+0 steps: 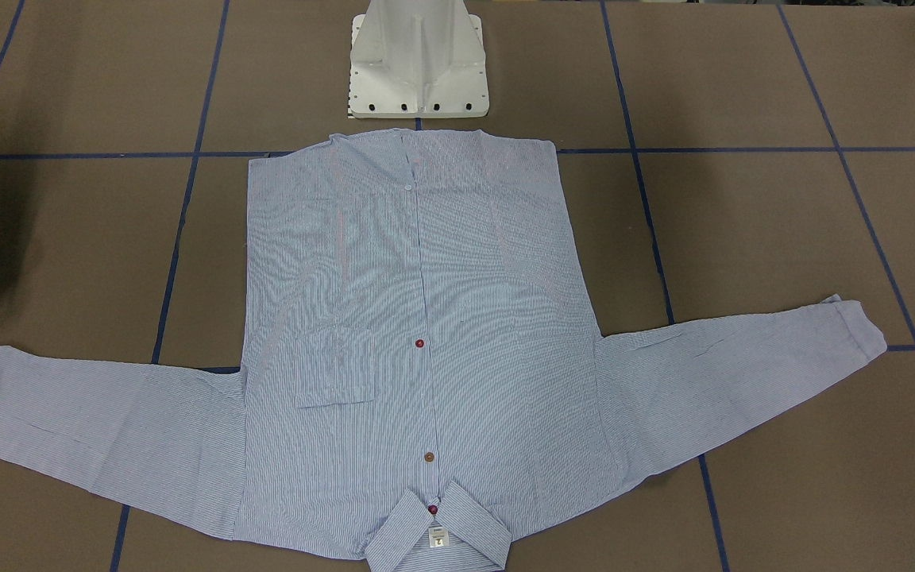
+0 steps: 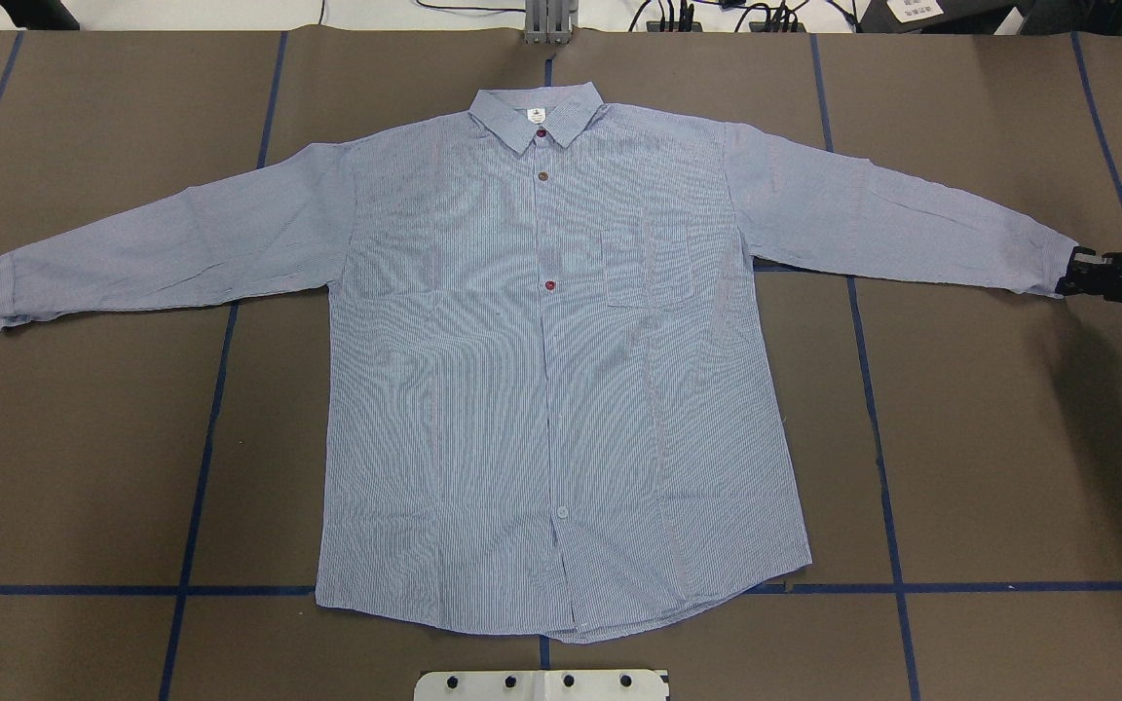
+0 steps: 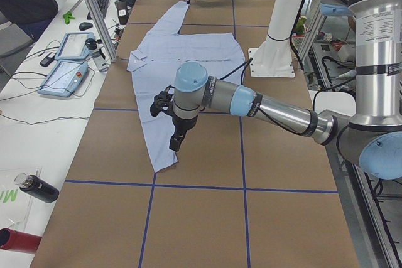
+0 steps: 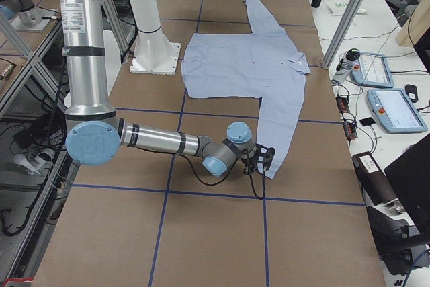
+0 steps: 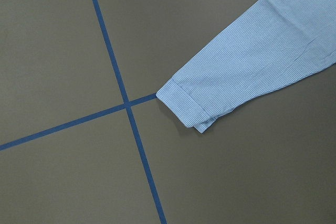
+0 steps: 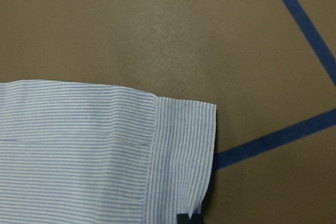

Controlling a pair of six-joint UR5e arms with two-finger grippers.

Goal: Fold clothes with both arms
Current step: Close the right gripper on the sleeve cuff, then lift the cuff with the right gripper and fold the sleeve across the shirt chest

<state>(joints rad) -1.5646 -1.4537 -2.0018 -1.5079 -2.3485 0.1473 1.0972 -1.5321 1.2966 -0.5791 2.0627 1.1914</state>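
The light-blue, finely white-striped, long-sleeved button-up shirt [image 2: 561, 389] lay flat and front up on the brown paper-covered bench [image 2: 1009, 438], which was gridded with blue tape. Its body sat midway between the two sets of jaws and each sleeve stretched out toward one set, presumably so that each arm could begin the fold from a cuff.

The grey tube-shaped right arm [image 4: 154, 140] reached low over the bench, with its black jaws at the very end of the right sleeve's cuff [image 6: 184, 145]. In the overhead view they looked shut on the cuff's edge, probably pinching the cloth. The right wrist view showed only a dark tip against the cuff's lower corner.

The grey left arm [image 3: 276, 108] held its jaws over the left sleeve's cuff [image 5: 184, 103], which lay below them beside a crossing of tape lines. Only a side view showed these jaws, so I cannot tell whether they were spread or pressed together.

The cloth looked thin, woven and limp, with faint creases along the sleeves. The cuffs were doubled, stiffer bands with stitched edges. The pointed collar [image 2: 537, 112], the flat chest pocket [image 2: 654, 268] and a dark red button [image 2: 550, 284] all lay well away from both sets of jaws, between them. Such fabric would probably sag if it were lifted by one end only.
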